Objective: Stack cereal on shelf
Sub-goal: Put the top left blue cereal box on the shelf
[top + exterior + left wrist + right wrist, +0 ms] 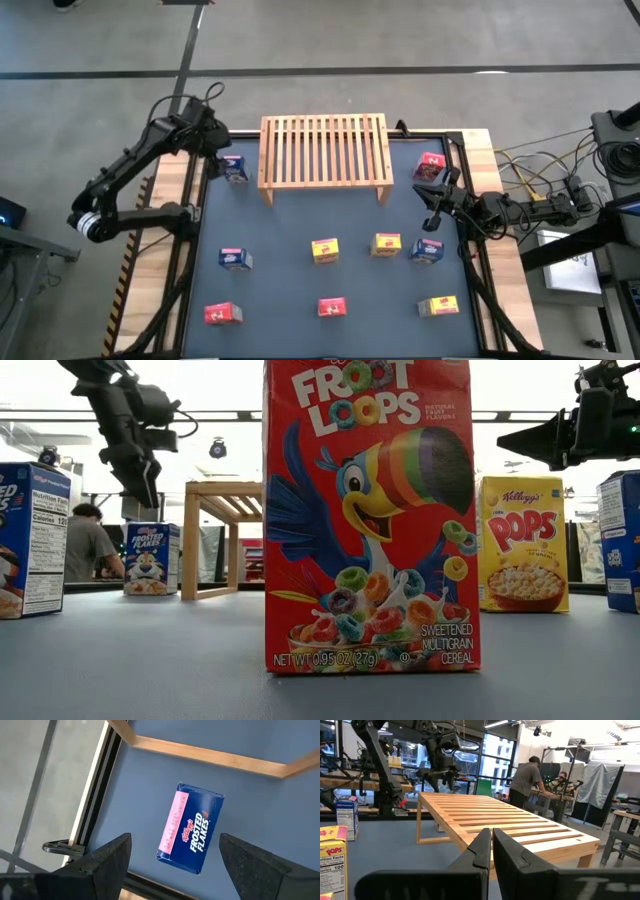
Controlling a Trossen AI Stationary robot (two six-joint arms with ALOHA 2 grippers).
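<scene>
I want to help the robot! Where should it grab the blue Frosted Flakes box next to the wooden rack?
Probably from straight above, pinching its two long, flat sides. The small blue cardboard Frosted Flakes box sits just left of the light slatted wooden rack, with free mat around it. The open left tool hovers over it, one finger on each side, so going down and closing should work.
</scene>
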